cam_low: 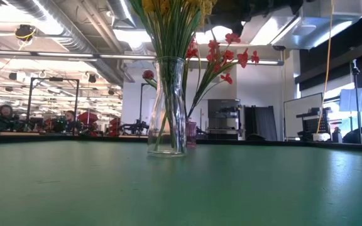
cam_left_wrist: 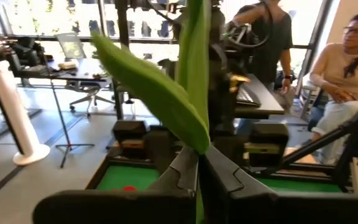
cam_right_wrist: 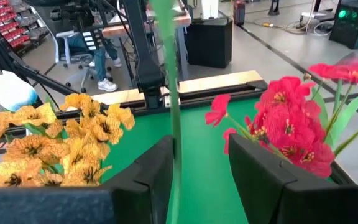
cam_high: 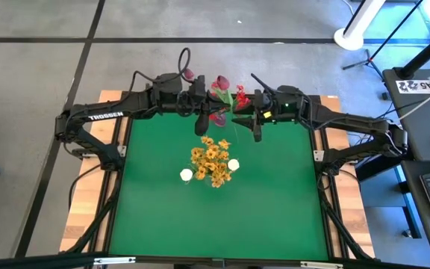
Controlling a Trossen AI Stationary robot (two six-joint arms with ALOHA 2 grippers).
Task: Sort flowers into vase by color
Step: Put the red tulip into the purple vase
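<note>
Standing in a clear glass vase [cam_low: 166, 107] mid-table, yellow flowers [cam_high: 211, 161] fill the centre of the green table [cam_high: 275, 209]. Red flowers [cam_right_wrist: 291, 127] sit at the far edge. Left hand [cam_left_wrist: 199, 171] is clamped on a green stem with leaf [cam_left_wrist: 160, 93]. Right hand [cam_right_wrist: 197, 171] straddles a green stem [cam_right_wrist: 173, 106], fingers parted, contact unclear.

White capital letters reading "TROSSEN" stand on the dark upper link of the left arm [cam_high: 107, 114], well back from its gripper. Other writing, dark on a white label, can be made out beside the table.
</note>
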